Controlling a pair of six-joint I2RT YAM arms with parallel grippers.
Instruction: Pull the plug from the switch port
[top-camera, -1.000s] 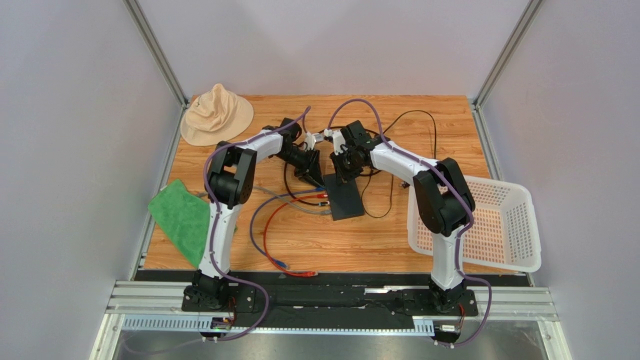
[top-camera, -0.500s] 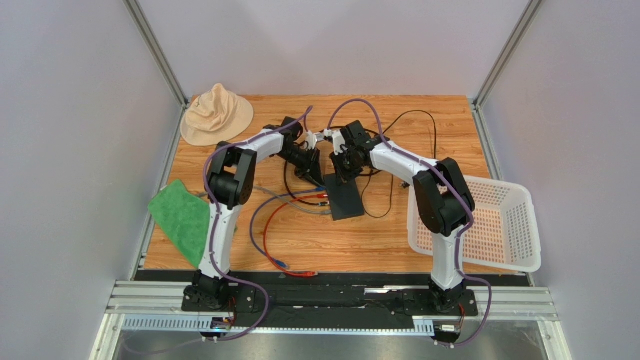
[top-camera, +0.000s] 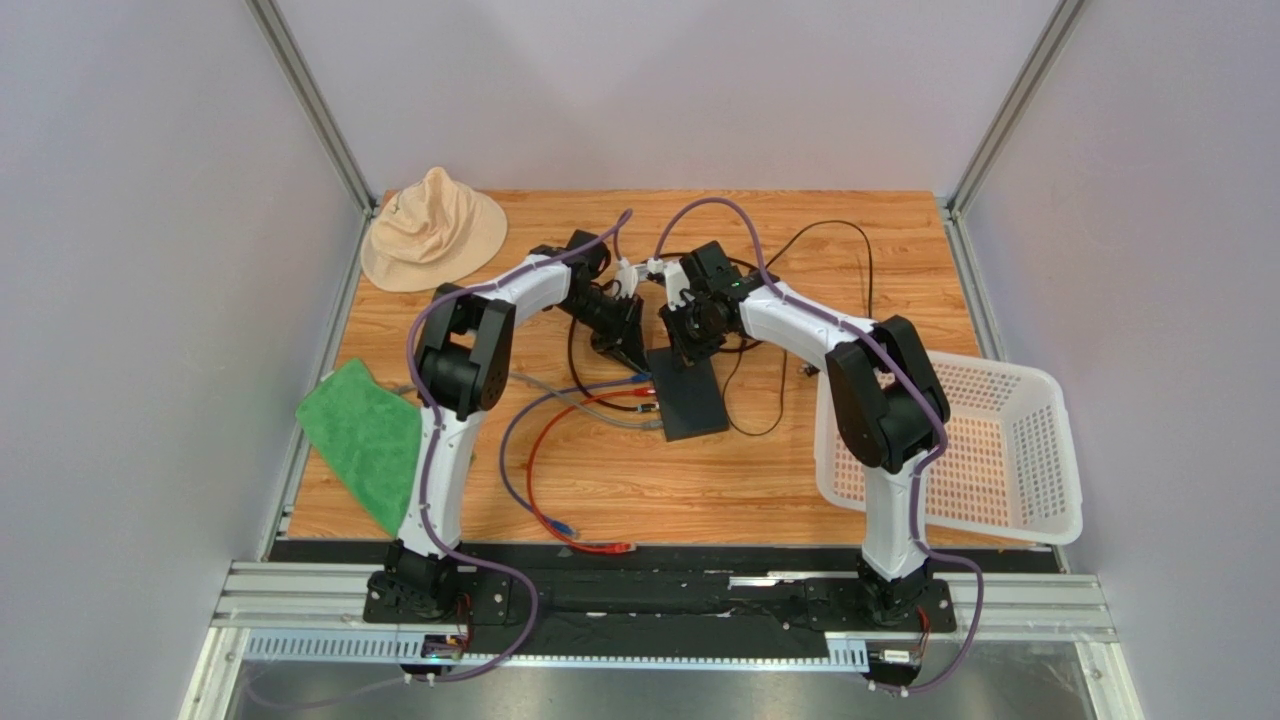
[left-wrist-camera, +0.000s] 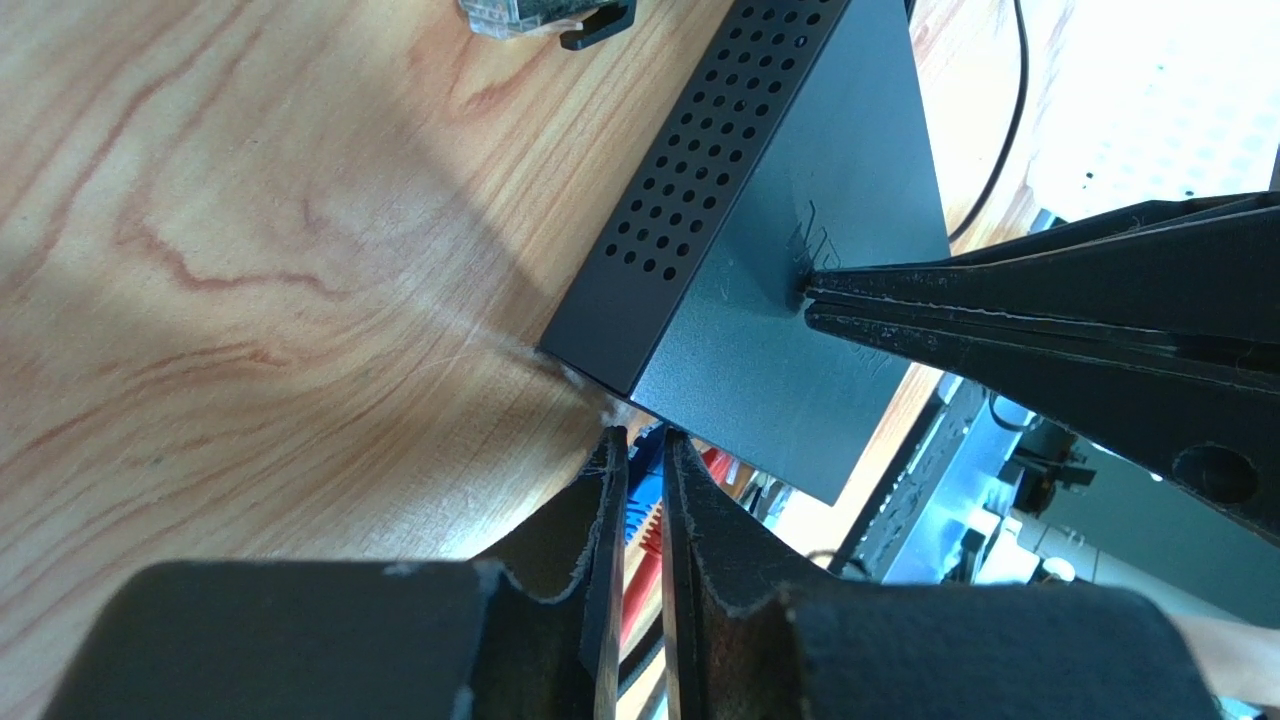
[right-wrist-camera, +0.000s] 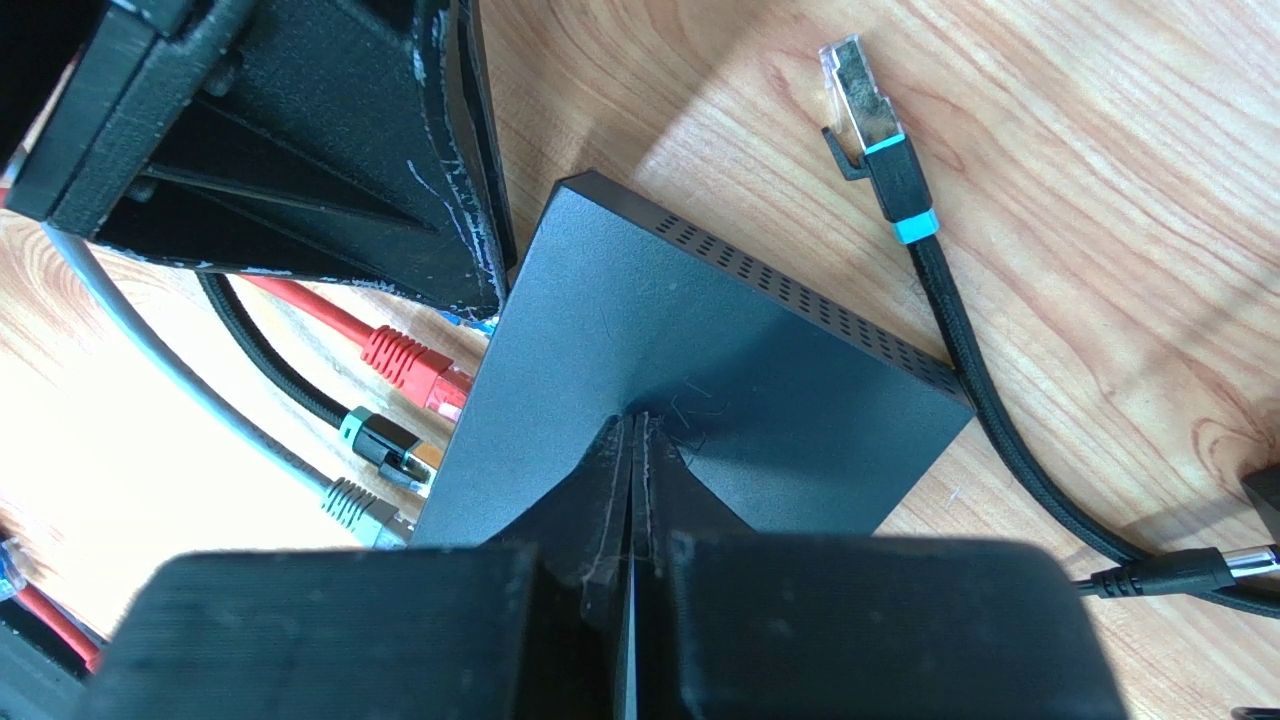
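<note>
The switch (top-camera: 691, 398) is a flat black box in the middle of the wooden table; it also shows in the left wrist view (left-wrist-camera: 781, 300) and the right wrist view (right-wrist-camera: 676, 375). Red (right-wrist-camera: 403, 360), black-green (right-wrist-camera: 379, 440) and grey (right-wrist-camera: 353, 503) plugs sit along its socket edge. My left gripper (left-wrist-camera: 639, 438) is at the switch's far corner, shut on a blue plug (left-wrist-camera: 646, 492) that shows in the narrow gap between its fingers. My right gripper (right-wrist-camera: 637, 420) is shut and empty, tips pressed on the switch's top. In the top view the left gripper (top-camera: 634, 353) and the right gripper (top-camera: 684, 342) are close together.
A loose black cable with a teal-banded plug (right-wrist-camera: 872, 128) lies beside the switch. Red and blue cables (top-camera: 556, 510) trail toward the front, a grey one to the left. A beige hat (top-camera: 433, 225) lies back left, a green cloth (top-camera: 361, 435) at the left edge, a white basket (top-camera: 977, 450) on the right.
My left gripper has closed at the switch's far corner. The right gripper and the switch have hardly moved.
</note>
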